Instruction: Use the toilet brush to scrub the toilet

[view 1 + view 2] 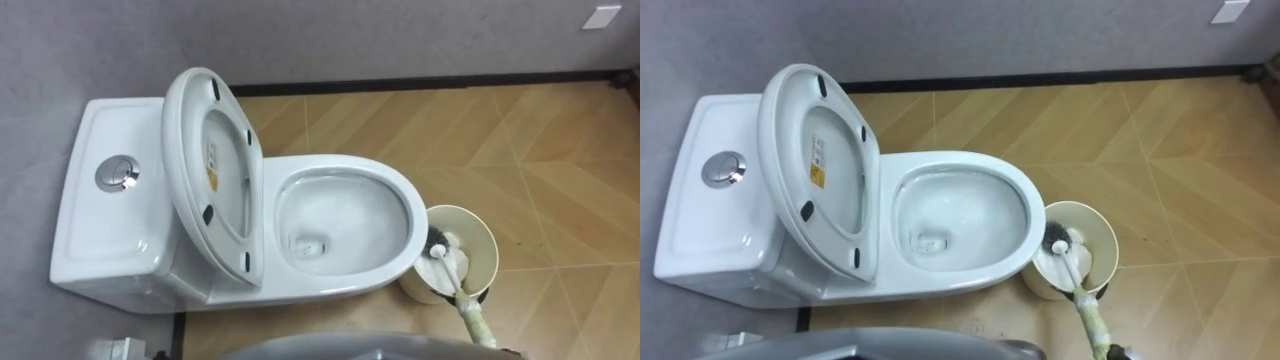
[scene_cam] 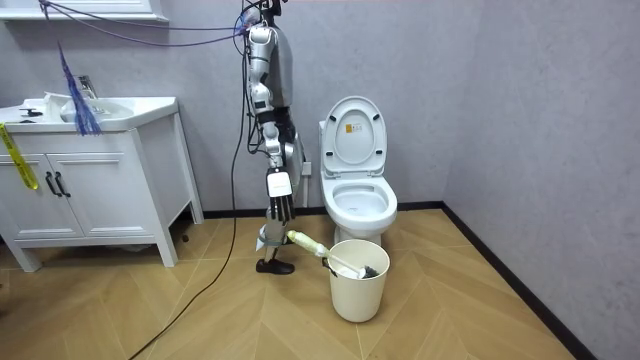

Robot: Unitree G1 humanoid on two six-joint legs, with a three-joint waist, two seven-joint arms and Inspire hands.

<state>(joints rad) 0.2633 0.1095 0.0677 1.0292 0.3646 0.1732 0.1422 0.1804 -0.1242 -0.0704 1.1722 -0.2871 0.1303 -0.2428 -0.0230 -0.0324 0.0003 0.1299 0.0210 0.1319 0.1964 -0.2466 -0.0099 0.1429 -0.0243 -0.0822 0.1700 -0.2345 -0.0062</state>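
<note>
Room view has the robot standing beside the white toilet [image 2: 362, 222], whose seat and lid are raised against the tank. A cream bucket [image 2: 357, 295] stands on the floor just by the bowl's front. The toilet brush [image 1: 476, 320], with a white shaft, dark bristles and a pale padded handle, leans head-down in the bucket. The right hand [image 2: 282, 212] hangs open just short of the handle's end.

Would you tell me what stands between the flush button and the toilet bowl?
The raised lid stands between the flush button and the bowl, as both eye views show.
</note>
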